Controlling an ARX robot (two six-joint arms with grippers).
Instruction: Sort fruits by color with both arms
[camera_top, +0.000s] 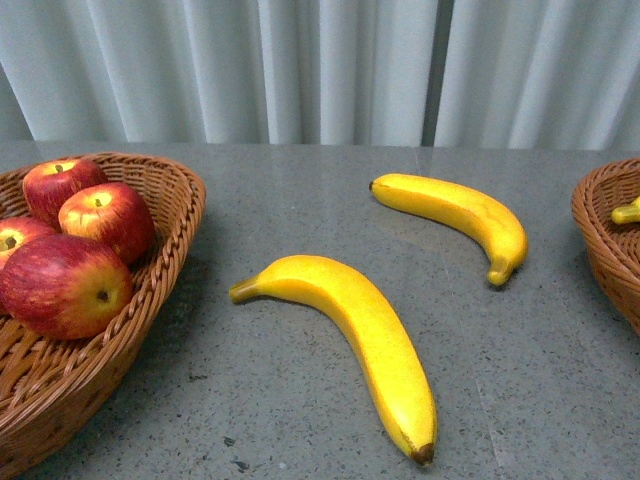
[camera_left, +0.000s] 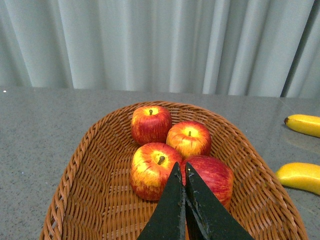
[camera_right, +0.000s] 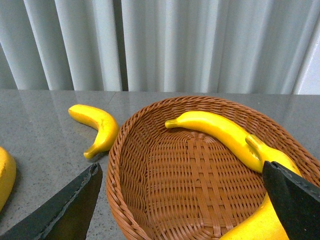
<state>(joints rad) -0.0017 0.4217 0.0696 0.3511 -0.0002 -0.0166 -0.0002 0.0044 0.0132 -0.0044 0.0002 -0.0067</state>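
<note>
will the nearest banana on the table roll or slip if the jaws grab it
The long curved yellow banana lies flat on the grey table, so its curve probably stops rolling; a push near one end would likely spin it. Its glossy skin may slip in the jaws. It looks uniformly stiff, so likely won't bend.

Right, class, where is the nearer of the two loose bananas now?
In the front view the nearer banana lies on the grey table near the centre, right of the apple basket and in front of the other loose banana.
</note>
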